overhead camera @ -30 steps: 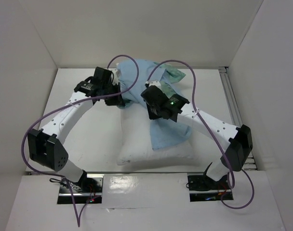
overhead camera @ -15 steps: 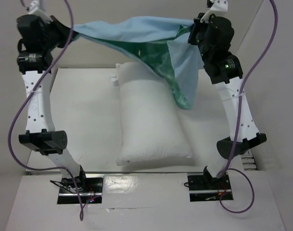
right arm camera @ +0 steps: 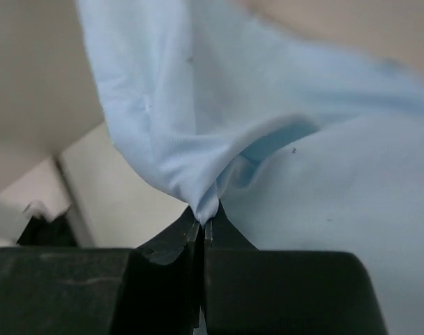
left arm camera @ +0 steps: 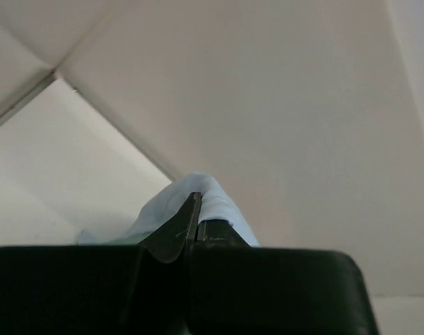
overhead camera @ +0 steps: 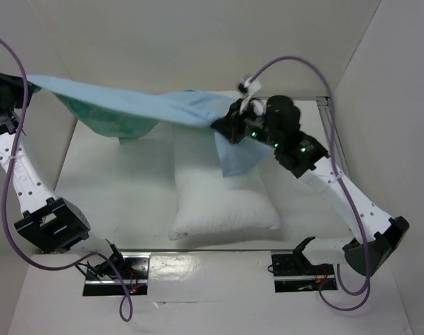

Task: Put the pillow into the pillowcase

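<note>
The pillow (overhead camera: 222, 199) lies flat on the table (overhead camera: 121, 188), its long way running front to back. The pillowcase (overhead camera: 128, 105) is up in the air over the far end of the pillow, pulled out like a hammock. Most of it hangs to the left of the pillow. One blue flap droops down by the pillow's far right corner. It may touch, can't tell for sure.

L gripper (left arm camera: 196, 209) is pinched tight on an edge of the case, high up and far to the left of the pillow. R gripper (right arm camera: 203, 222) is pinched tight on a bunched bit of the case too, just above the pillow's far end.

What could go wrong, I think:
- Each one holds only a tiny pinch of thin cloth. Pull too hard & it could slip out, then the case drops on the pillow.
- No open mouth shows anywhere. If a pinch has both layers squished together, the case stays closed & the pillow can't go in.
- The case sits mostly left of the pillow, not lined up w/ it. Bring it down like this & it just lands on top, not around.
- The pillow is fat & soft. Push cloth at it & it may slide away vs. going inside.
- The purple cable (overhead camera: 282, 63) loops close above the R gripper & could catch the cloth.
</note>
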`<state>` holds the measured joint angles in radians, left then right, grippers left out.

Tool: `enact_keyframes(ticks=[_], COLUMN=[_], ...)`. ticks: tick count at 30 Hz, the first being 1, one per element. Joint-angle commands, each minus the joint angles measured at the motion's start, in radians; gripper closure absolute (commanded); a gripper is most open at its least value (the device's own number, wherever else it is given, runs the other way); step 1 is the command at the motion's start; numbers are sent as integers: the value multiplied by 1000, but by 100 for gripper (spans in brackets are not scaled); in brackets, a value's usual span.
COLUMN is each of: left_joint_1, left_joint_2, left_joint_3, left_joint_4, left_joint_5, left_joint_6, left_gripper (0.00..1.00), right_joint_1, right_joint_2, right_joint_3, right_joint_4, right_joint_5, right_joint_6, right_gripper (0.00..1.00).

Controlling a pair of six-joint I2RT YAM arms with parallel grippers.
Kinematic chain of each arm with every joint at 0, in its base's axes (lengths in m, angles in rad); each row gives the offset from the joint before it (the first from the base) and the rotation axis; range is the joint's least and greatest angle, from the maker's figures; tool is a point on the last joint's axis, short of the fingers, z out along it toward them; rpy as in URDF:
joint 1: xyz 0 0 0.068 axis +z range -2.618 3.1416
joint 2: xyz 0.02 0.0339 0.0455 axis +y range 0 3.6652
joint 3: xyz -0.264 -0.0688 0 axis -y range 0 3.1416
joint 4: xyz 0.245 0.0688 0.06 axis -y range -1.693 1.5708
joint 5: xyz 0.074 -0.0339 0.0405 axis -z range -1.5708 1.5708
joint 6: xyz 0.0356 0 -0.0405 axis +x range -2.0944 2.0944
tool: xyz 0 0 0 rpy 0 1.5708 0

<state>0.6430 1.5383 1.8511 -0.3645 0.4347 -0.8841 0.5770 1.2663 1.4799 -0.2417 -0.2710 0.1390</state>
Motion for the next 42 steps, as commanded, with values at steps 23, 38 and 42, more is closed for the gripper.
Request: enact_keyframes(ticks=[23,38,42], left_joint_1=[-658,-1142,-1047], left_joint_2=[276,561,585], left_joint_3=[137,365,412], left_joint_4=[-313,-496,-547], left_joint_5=[44,-148,-180], left_joint_6=[481,562,515], left_gripper=[5,10,100], right_joint_1=[-402,-540,-540], right_joint_2=[-113,-176,-166], right_joint_3=[-202,-543,-543], right_joint_4=[-570,-478,-487], right_joint_5=[195,-149,-149], right_joint_6=[301,378,352], right_gripper=[10,3,2])
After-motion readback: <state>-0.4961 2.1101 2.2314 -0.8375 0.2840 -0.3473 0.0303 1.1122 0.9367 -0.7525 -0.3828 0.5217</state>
